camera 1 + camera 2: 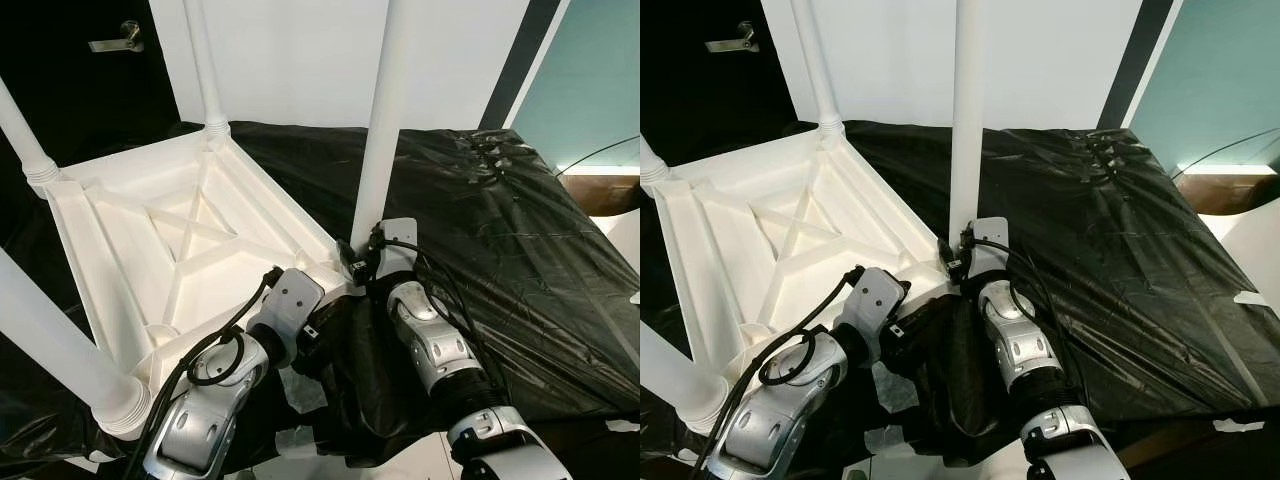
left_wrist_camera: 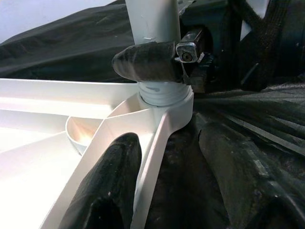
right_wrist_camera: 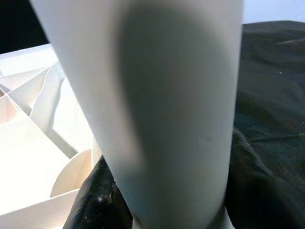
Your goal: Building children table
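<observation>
now – right gripper (image 1: 358, 262) clamps table leg (image 1: 380, 130) | left gripper (image 2: 143, 157) spread – on tabletop (image 1: 160, 230)

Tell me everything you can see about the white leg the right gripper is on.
The leg is a smooth white tube, plastic by its look, standing upright in the near right corner socket of the upturned table top, which lies on a black sheet. Its ribbed base sits in the socket's collar; its top runs out of frame. The right gripper clasps it low down, one black finger wrapped across it just above the collar.
</observation>
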You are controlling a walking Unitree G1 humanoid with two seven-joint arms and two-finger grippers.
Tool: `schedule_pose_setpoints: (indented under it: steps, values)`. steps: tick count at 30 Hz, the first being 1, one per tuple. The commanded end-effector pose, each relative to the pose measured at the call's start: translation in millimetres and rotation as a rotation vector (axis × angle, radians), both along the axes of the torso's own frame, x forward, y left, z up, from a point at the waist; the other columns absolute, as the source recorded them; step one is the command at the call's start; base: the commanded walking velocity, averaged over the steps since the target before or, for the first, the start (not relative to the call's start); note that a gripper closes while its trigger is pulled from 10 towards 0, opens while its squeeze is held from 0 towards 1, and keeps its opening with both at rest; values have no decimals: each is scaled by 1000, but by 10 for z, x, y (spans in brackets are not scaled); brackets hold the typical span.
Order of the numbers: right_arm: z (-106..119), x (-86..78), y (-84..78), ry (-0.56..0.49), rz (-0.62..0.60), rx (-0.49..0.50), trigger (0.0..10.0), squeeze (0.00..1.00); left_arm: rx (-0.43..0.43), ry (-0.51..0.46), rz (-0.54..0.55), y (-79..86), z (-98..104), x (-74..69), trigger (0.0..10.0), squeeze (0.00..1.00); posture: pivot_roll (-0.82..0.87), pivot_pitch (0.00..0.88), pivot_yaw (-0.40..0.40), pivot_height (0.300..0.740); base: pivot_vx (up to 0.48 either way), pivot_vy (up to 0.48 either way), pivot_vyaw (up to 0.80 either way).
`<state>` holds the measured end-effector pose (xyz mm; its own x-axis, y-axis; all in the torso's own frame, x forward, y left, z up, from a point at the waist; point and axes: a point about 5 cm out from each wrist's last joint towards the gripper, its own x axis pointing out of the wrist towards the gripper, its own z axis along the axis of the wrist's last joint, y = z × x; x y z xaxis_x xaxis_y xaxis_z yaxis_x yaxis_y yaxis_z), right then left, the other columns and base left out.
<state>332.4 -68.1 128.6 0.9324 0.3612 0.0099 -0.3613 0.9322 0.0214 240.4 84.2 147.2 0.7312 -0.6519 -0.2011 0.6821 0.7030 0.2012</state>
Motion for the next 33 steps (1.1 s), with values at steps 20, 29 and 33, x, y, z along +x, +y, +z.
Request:
schedule_pose_setpoints:
  steps: [20,29,33]
  values:
    - [36,-92,-396,-43,162,27,10000,1000,-2,4,11,-11,-8,-33,10000,0,130,22,-80,740,0,0,0]
    - [107,65,-583,-32,386,-38,10000,0,-2,2,25,13,-1,-29,10000,0,147,24,-85,740,0,0,0]
    - [129,108,-571,-22,455,-72,10000,0,-2,0,31,20,2,-30,10000,0,147,24,-85,740,0,0,0]
